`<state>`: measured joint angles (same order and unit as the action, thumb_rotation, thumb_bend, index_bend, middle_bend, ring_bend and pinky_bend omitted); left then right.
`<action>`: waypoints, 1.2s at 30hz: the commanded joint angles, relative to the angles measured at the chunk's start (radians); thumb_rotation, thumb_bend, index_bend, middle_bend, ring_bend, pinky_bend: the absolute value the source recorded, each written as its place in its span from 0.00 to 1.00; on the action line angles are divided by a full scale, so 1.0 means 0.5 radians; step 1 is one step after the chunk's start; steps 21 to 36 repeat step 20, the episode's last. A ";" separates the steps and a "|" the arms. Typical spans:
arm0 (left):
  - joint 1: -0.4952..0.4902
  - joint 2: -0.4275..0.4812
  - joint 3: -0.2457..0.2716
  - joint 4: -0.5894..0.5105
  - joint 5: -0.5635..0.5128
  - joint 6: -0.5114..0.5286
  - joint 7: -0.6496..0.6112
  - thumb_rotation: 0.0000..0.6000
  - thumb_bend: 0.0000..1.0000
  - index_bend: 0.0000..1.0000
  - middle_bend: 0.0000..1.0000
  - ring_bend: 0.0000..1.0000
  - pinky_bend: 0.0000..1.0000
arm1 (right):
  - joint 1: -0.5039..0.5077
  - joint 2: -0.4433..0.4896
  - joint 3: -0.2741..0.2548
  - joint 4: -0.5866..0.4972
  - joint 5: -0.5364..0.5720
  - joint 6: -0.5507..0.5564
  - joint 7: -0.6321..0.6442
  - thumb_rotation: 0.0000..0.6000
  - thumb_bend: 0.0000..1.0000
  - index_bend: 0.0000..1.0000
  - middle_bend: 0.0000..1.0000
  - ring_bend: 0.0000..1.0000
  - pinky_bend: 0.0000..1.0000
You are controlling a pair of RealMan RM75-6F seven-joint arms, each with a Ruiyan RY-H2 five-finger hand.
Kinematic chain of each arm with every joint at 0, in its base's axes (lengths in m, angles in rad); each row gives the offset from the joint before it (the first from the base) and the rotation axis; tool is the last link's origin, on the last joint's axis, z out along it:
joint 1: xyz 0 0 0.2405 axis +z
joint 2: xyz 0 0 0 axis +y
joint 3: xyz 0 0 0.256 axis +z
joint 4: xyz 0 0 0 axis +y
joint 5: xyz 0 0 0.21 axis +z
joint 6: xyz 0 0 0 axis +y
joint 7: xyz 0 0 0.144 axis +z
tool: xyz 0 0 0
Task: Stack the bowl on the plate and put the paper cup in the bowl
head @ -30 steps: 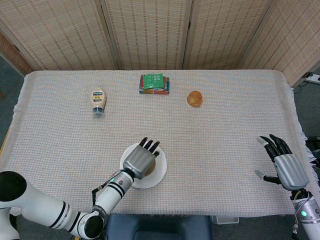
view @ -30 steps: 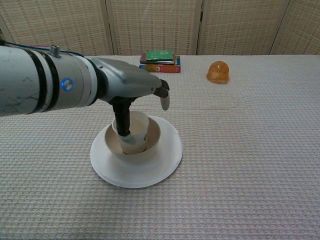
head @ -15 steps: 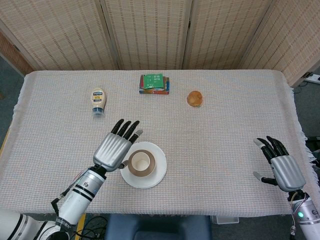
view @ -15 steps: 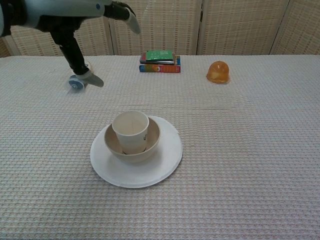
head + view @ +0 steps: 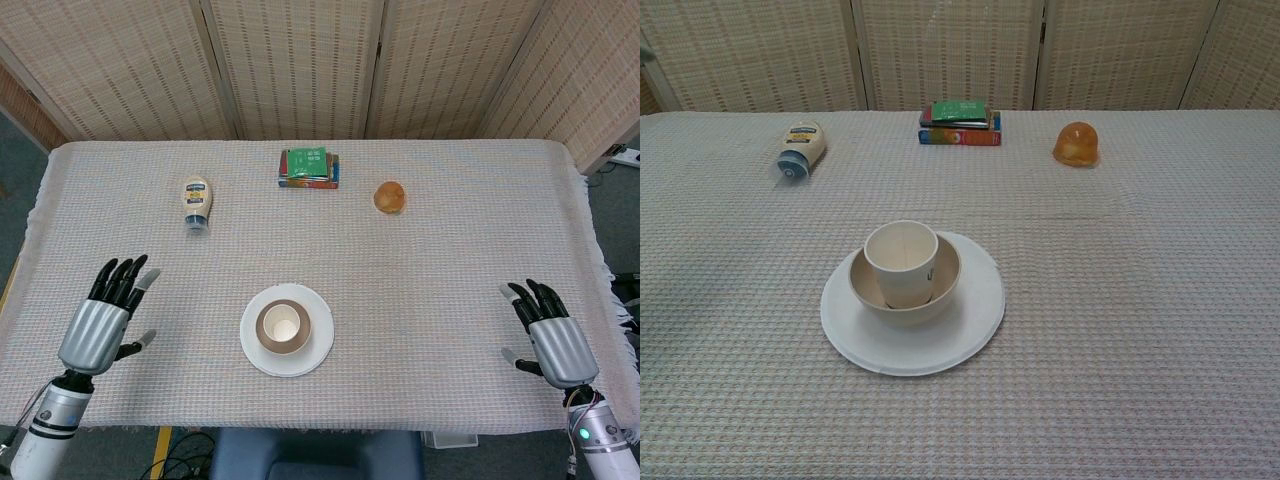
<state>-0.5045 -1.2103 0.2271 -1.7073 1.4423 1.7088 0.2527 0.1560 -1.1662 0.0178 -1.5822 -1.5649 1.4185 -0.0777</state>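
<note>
Head view: the white plate (image 5: 287,338) lies near the front edge of the tabletop (image 5: 460,260), the tan bowl (image 5: 285,326) sits on it, and the paper cup (image 5: 285,328) stands upright inside the bowl. The left robot hand (image 5: 103,320), which a second ago was over the cup and half a second ago was just beside the plate, has now drawn back to the left front corner, well apart from the stack, fingers spread and holding nothing. The right robot hand (image 5: 548,332) rests near the right front edge, fingers also apart and empty, little changed from before. Farther back lie a mayonnaise bottle (image 5: 196,202) on its side, a stack of books (image 5: 309,166) and an orange dome-shaped thing (image 5: 390,196), all where they were.

Chest view: neither robot hand shows here now, though the left arm filled this view a second ago. The plate (image 5: 960,335) carries the bowl (image 5: 944,283), and the cup (image 5: 902,262) stands in the bowl, its rim rising above the bowl's. The cup stayed put when the fingers let go. The bottle (image 5: 800,148), books (image 5: 960,122) and orange thing (image 5: 1077,143) sit along the far side.

Judging from this, the release went cleanly and the task looks finished: bowl on plate, cup in bowl, both robot hands clear.
</note>
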 commanded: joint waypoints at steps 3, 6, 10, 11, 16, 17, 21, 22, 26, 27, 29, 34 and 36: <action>0.378 -0.154 0.090 0.427 0.143 0.115 -0.379 1.00 0.20 0.10 0.00 0.00 0.06 | -0.038 -0.061 0.051 -0.046 0.135 0.027 -0.183 1.00 0.17 0.09 0.11 0.01 0.08; 0.424 -0.136 0.048 0.462 0.114 0.074 -0.378 1.00 0.20 0.10 0.00 0.00 0.06 | -0.063 -0.090 0.091 -0.068 0.206 0.074 -0.259 1.00 0.17 0.09 0.11 0.01 0.08; 0.492 -0.100 -0.078 0.437 -0.004 0.069 -0.301 1.00 0.20 0.10 0.00 0.00 0.06 | -0.066 -0.100 0.109 -0.079 0.248 0.069 -0.297 1.00 0.17 0.09 0.11 0.01 0.08; 0.503 -0.092 -0.104 0.430 -0.037 0.056 -0.283 1.00 0.20 0.10 0.00 0.00 0.06 | -0.063 -0.102 0.107 -0.080 0.247 0.060 -0.302 1.00 0.17 0.09 0.11 0.01 0.08; 0.525 -0.057 -0.161 0.390 -0.070 -0.069 -0.282 1.00 0.20 0.10 0.00 0.00 0.06 | -0.040 -0.108 0.093 -0.072 0.233 0.010 -0.316 1.00 0.17 0.09 0.11 0.01 0.08; 0.528 -0.053 -0.166 0.386 -0.065 -0.088 -0.283 1.00 0.20 0.10 0.00 0.00 0.06 | -0.036 -0.107 0.093 -0.070 0.229 0.005 -0.311 1.00 0.17 0.09 0.11 0.01 0.08; 0.545 -0.053 -0.195 0.376 -0.061 -0.124 -0.258 1.00 0.20 0.10 0.00 0.00 0.06 | -0.030 -0.104 0.093 -0.063 0.217 -0.002 -0.291 1.00 0.17 0.09 0.11 0.01 0.08; 0.545 -0.053 -0.195 0.376 -0.061 -0.124 -0.258 1.00 0.20 0.10 0.00 0.00 0.06 | -0.030 -0.104 0.093 -0.063 0.217 -0.002 -0.291 1.00 0.17 0.09 0.11 0.01 0.08; 0.545 -0.053 -0.195 0.376 -0.061 -0.124 -0.258 1.00 0.20 0.10 0.00 0.00 0.06 | -0.030 -0.104 0.093 -0.063 0.217 -0.002 -0.291 1.00 0.17 0.09 0.11 0.01 0.08; 0.545 -0.053 -0.195 0.376 -0.061 -0.124 -0.258 1.00 0.20 0.10 0.00 0.00 0.06 | -0.030 -0.104 0.093 -0.063 0.217 -0.002 -0.291 1.00 0.17 0.09 0.11 0.01 0.08; 0.545 -0.053 -0.195 0.376 -0.061 -0.124 -0.258 1.00 0.20 0.10 0.00 0.00 0.06 | -0.030 -0.104 0.093 -0.063 0.217 -0.002 -0.291 1.00 0.17 0.09 0.11 0.01 0.08; 0.545 -0.053 -0.195 0.376 -0.061 -0.124 -0.258 1.00 0.20 0.10 0.00 0.00 0.06 | -0.030 -0.104 0.093 -0.063 0.217 -0.002 -0.291 1.00 0.17 0.09 0.11 0.01 0.08; 0.545 -0.053 -0.195 0.376 -0.061 -0.124 -0.258 1.00 0.20 0.10 0.00 0.00 0.06 | -0.030 -0.104 0.093 -0.063 0.217 -0.002 -0.291 1.00 0.17 0.09 0.11 0.01 0.08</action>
